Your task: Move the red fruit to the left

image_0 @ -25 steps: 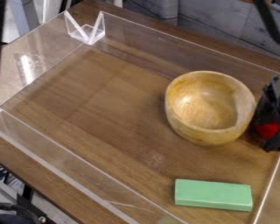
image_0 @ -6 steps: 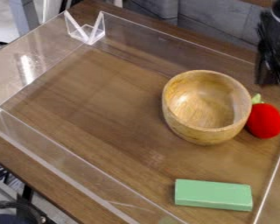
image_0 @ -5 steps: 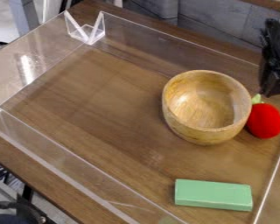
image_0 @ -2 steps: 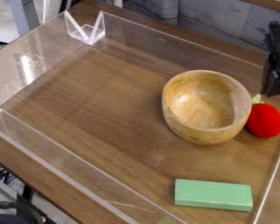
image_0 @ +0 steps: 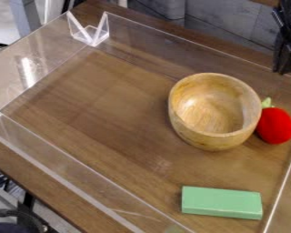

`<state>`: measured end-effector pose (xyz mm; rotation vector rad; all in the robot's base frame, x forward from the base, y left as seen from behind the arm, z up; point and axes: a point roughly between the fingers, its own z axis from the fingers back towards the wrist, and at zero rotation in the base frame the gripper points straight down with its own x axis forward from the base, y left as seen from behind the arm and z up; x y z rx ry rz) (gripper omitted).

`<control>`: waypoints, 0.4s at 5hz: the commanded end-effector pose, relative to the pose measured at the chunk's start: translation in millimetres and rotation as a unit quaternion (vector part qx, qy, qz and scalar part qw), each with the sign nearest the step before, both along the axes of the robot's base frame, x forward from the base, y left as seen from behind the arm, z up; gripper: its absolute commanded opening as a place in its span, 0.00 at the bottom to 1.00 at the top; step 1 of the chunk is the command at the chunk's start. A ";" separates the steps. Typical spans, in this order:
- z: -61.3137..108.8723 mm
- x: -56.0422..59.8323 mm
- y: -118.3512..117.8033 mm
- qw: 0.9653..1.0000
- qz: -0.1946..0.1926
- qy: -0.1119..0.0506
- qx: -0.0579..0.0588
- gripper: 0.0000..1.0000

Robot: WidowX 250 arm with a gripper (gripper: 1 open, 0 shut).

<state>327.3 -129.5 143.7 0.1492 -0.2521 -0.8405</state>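
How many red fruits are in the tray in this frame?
1. The red fruit lies at the tray's right edge, just right of the wooden bowl; nothing shows inside the bowl.

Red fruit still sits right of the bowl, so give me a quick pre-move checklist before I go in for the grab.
1. Red fruit visible, unobstructed from above: ok.
2. Fruit free of the gripper: ok, gripper is up at the right edge, apart from it.
3. Jaws open for a grasp: not ok, shut.
4. Clearance beside fruit: cannot tell; it sits close against the wooden bowl.
5. Leftward path: not ok at table level, bowl blocks it; lift over.
6. Green block out of the way: ok.
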 end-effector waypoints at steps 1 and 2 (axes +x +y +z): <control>8.6 -1.3 -0.9 1.000 0.007 -0.018 -0.017 0.00; -6.0 -9.0 0.3 1.000 0.015 -0.004 -0.018 0.00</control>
